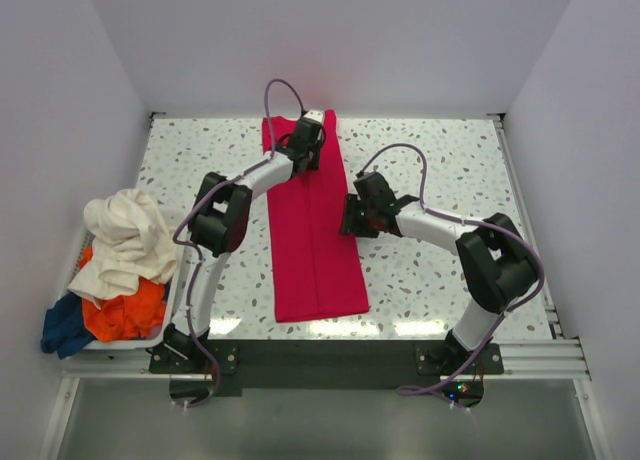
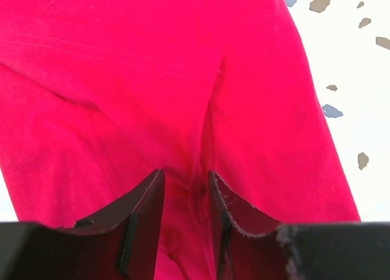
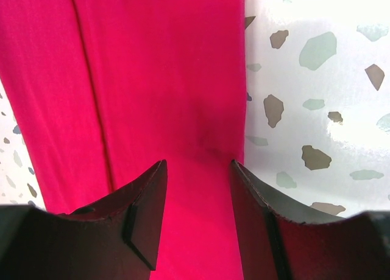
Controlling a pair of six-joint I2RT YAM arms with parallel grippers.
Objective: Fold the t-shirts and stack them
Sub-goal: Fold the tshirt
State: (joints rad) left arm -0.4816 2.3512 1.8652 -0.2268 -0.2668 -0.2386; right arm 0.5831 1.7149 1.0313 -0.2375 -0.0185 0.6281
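Observation:
A crimson red t-shirt point(image 1: 315, 240) lies on the speckled table point(image 1: 450, 160), folded lengthwise into a long narrow strip. My left gripper point(image 1: 310, 148) is down on its far end. In the left wrist view the gripper point(image 2: 186, 176) has its jaws partly apart, with a small ridge of the red cloth point(image 2: 152, 79) rising between them. My right gripper point(image 1: 350, 220) is at the strip's right edge, about halfway along. Seen from the right wrist, that gripper point(image 3: 198, 165) is open, straddling the edge of the red cloth point(image 3: 164, 67). A cream white t-shirt point(image 1: 125, 240), an orange one point(image 1: 125, 315) and a dark blue one point(image 1: 65, 325) are heaped at the left.
The heap sits in a white basket point(image 1: 120, 345) off the table's left edge, beside the left arm's base. White walls close in the table on the left, back and right. Bare table shows on both sides of the red strip.

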